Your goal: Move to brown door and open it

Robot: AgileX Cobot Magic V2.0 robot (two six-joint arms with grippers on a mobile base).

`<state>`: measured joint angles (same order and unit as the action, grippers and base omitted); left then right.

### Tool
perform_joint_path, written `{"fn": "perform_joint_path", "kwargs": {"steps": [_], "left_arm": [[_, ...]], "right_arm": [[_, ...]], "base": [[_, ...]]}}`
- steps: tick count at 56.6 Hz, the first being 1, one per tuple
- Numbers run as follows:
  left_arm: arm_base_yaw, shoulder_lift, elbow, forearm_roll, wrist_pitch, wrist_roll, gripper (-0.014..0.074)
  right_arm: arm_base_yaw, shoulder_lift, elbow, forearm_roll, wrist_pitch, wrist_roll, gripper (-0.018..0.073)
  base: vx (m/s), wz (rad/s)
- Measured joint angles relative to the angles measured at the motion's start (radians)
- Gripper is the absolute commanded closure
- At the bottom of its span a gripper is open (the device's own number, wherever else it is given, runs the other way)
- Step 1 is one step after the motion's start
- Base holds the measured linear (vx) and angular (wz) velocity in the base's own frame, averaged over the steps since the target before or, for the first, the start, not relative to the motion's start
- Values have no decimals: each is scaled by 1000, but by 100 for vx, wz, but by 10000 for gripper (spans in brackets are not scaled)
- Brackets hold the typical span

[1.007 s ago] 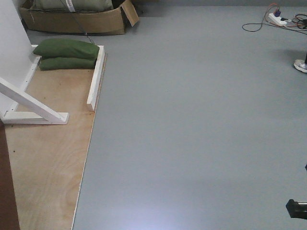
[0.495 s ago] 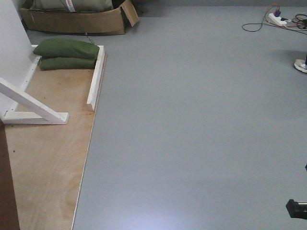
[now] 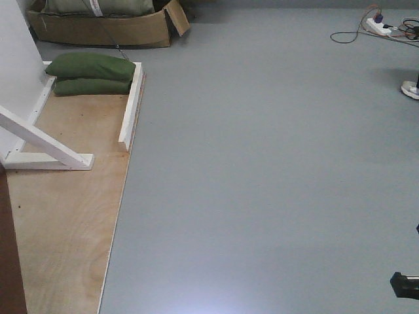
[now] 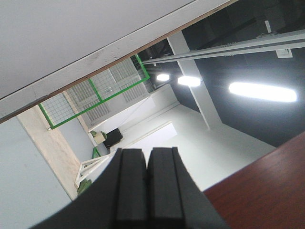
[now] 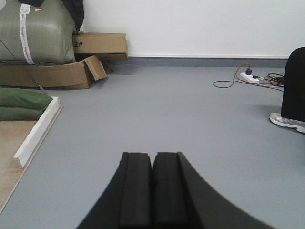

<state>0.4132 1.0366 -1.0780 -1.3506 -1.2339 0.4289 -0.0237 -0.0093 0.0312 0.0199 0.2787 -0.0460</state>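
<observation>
Only a thin, dark red-brown strip of the brown door (image 3: pixel 9 255) shows in the front view. It is cut off by the near left edge, beside the plywood platform (image 3: pixel 72 222). In the left wrist view a glossy corner of the door fills the near right, cropped by the frame. A small black part (image 3: pixel 404 285) at the near right edge is too cropped to identify. Of the person on the right, only a shoe (image 3: pixel 411 89) appears, plus a dark trouser leg in the right wrist view.

The left gripper (image 4: pixel 147 160) tilts upward towards the ceiling lights, its pads pressed together on nothing. The right gripper (image 5: pixel 152 162) points out level over the grey floor, its pads likewise meeting with nothing between them.

At the far left, a cardboard box (image 3: pixel 124 31) with its flap hanging out holds a bulging grey-green sack (image 3: pixel 98 6). Two green sandbags (image 3: pixel 91 67) lie stacked just in front of the box on the platform, beside a white frame beam (image 3: pixel 131 104).
</observation>
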Motion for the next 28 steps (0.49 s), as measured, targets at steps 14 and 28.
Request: {"fn": "perform_joint_path", "kwargs": {"steps": [14, 28], "left_arm": [[11, -7, 0, -8, 101, 0, 600], [23, -43, 0, -27, 220, -1, 600]], "right_arm": [[0, 0, 0, 0, 0, 0, 559], [0, 0, 0, 0, 1, 0, 559]], "base": [[0, 0], [0, 0]]}}
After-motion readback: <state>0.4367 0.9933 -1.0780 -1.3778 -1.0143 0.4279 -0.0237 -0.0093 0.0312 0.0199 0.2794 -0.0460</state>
